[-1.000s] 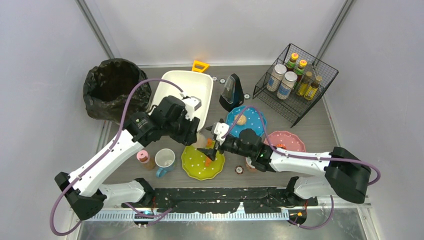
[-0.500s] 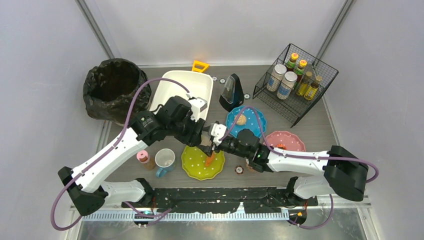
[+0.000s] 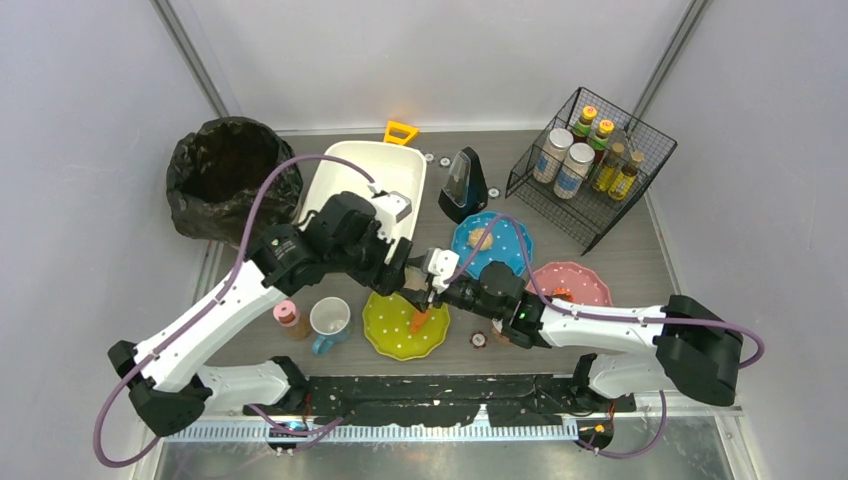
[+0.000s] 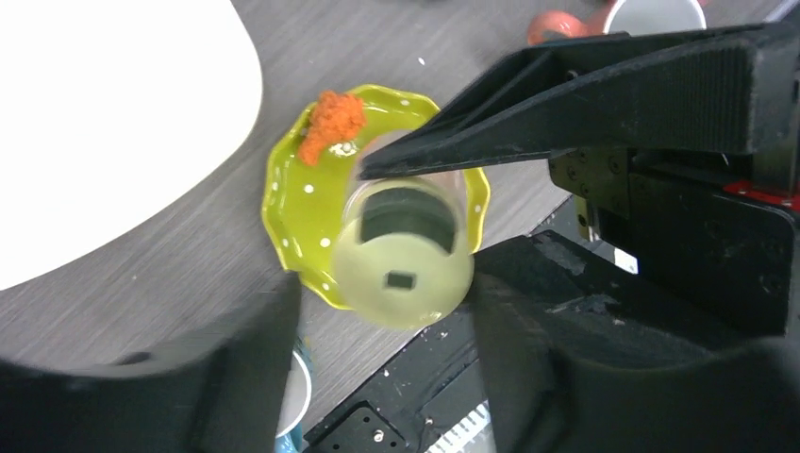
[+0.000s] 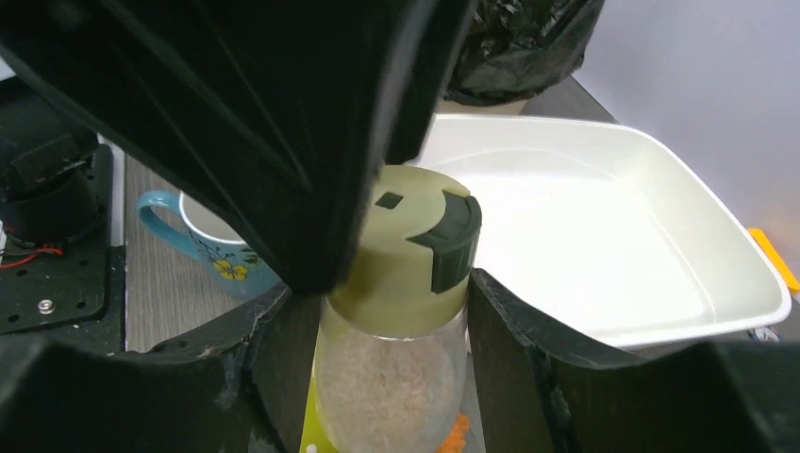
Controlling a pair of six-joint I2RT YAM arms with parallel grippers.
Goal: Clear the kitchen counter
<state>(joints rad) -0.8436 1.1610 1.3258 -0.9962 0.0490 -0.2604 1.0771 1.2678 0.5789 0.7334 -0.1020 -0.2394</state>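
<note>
A glass spice jar point(image 5: 401, 377) of pale powder with a light green lid point(image 4: 406, 250) hangs over the yellow-green plate point(image 3: 395, 338) on the kitchen counter point(image 3: 620, 250). In the right wrist view my right gripper point(image 5: 382, 288) is shut on the jar's glass sides. From above, my left gripper point(image 4: 387, 293) straddles the lid with its jaws open, leaving a gap on one side. One right finger point(image 4: 566, 104) crosses the lid in the left wrist view. An orange food scrap point(image 4: 330, 123) lies on the plate.
A white tub point(image 3: 375, 175) and a black bin bag point(image 3: 225, 175) stand at the back left. A blue mug point(image 3: 330, 322) and a pink-lidded jar point(image 3: 288, 315) sit left of the plate. A blue plate point(image 3: 500, 240), a pink plate point(image 3: 575, 280) and a wire rack of bottles point(image 3: 590, 165) are on the right.
My right gripper rose slightly beside the jar and closed on its glass. My left jaws have widened round the lid.
</note>
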